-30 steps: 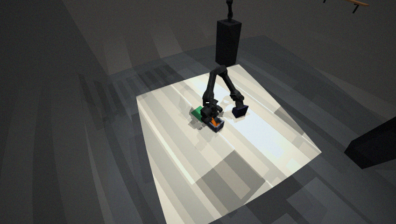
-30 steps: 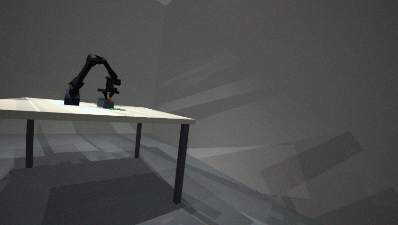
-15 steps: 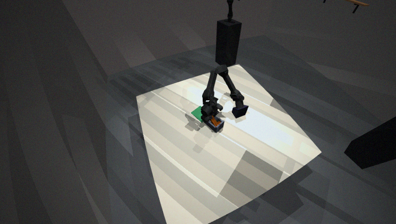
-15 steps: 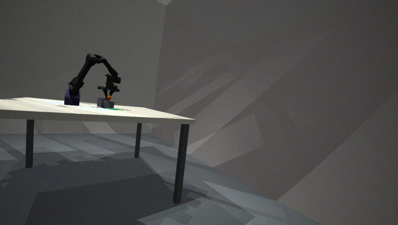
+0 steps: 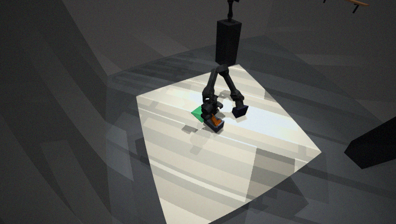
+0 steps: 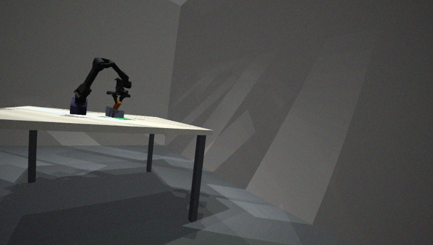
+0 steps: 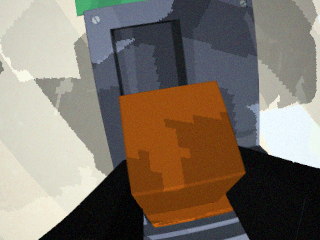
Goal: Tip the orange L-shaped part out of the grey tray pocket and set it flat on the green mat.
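My gripper (image 5: 209, 115) (image 6: 118, 102) (image 7: 176, 163) is shut on the orange part, with one black finger on each side of it in the wrist view. The orange part (image 5: 215, 120) (image 6: 117, 105) (image 7: 172, 135) is tilted, its held end up over the grey tray (image 5: 214, 128) (image 6: 119, 114) (image 7: 220, 60). Its other end slants down to about the tray's top; whether it is clear of the tray I cannot tell. Bare pocket shows ahead of the part in the wrist view. The green mat (image 5: 197, 113) (image 6: 123, 118) (image 7: 92, 7) lies beside the tray, partly hidden by the arm in the top view.
The arm's dark blue base block (image 5: 240, 112) (image 6: 78, 108) stands on the pale table (image 5: 200, 171) (image 6: 170, 125), a short way from the tray. A tall black pillar (image 5: 227, 41) stands beyond the table's far corner. Another dark block (image 5: 372, 145) is off to the right.
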Action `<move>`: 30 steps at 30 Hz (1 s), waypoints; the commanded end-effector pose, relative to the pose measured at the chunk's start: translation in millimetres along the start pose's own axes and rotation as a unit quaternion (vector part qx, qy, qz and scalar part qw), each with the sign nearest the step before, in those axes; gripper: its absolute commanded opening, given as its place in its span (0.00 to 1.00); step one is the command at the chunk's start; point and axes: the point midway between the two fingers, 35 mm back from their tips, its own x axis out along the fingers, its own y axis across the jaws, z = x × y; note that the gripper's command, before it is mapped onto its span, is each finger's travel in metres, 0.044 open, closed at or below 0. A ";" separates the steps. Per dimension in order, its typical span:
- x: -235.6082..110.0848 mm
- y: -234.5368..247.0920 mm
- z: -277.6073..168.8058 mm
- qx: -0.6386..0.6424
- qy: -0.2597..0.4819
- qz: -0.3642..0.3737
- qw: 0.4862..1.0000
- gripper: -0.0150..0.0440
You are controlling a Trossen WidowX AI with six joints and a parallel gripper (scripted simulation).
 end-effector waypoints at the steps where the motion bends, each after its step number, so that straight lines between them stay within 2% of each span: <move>1: -7.7 1.0 -1.3 0.003 0.004 0.003 1.000 0.25; 20: -38.5 0.8 -1.3 0.003 0.005 0.002 1.000 0.25; 30: -41.1 0.4 1.5 0.003 0.005 0.002 1.000 0.25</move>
